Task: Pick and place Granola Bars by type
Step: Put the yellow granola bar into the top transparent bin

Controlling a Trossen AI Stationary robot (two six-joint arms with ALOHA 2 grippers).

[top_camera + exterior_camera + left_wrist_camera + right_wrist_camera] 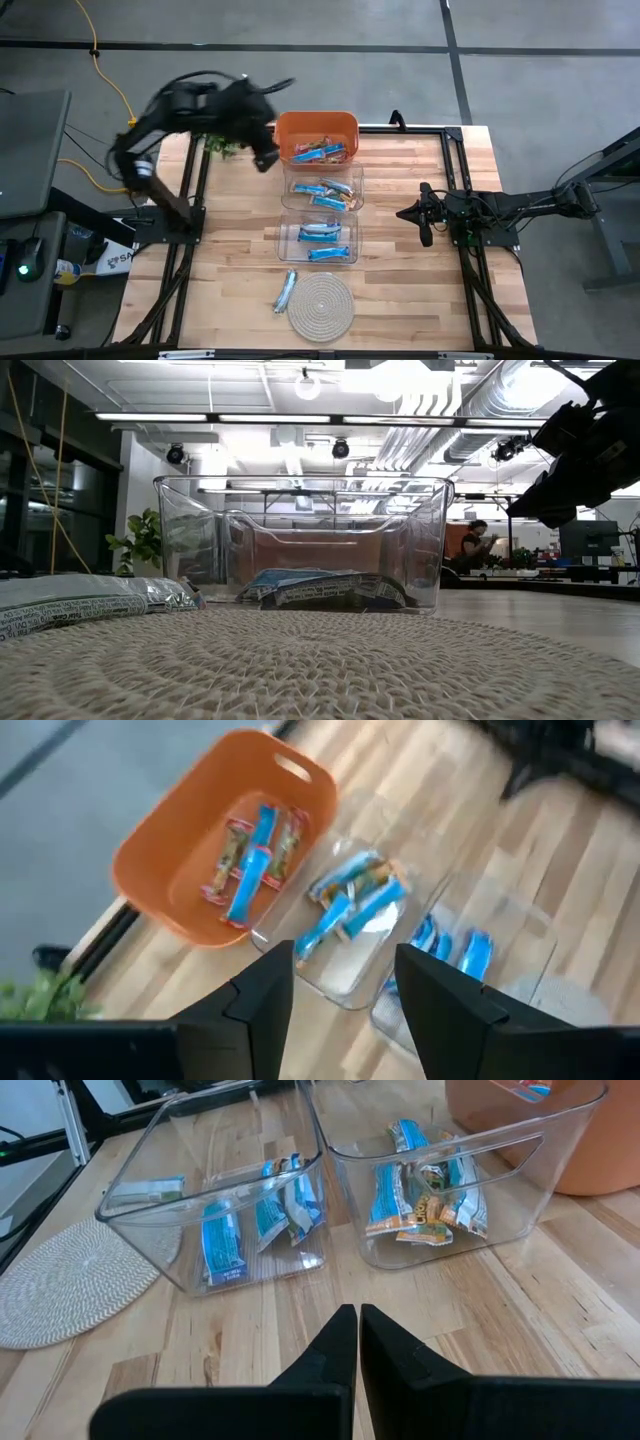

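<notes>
Granola bars lie in three bins in a row. The orange bin [315, 138] at the far side holds multicoloured and blue bars [250, 860]. The middle clear bin [322, 190] holds blue and multicoloured bars [425, 1195]. The near clear bin [318, 241] holds light blue bars [225, 1240]. One light blue bar [285, 291] lies flat on the table at the left rim of the round rope coaster [321, 305]. My left gripper [345, 990] is raised by the orange bin's left side, open and empty. My right gripper [358, 1330] waits shut at the table's right.
A green plant [225, 148] stands at the far left, under the raised left arm. Black frame rails [190, 210] run along the left and right sides of the wooden table. Bare wood lies between the bins and each rail.
</notes>
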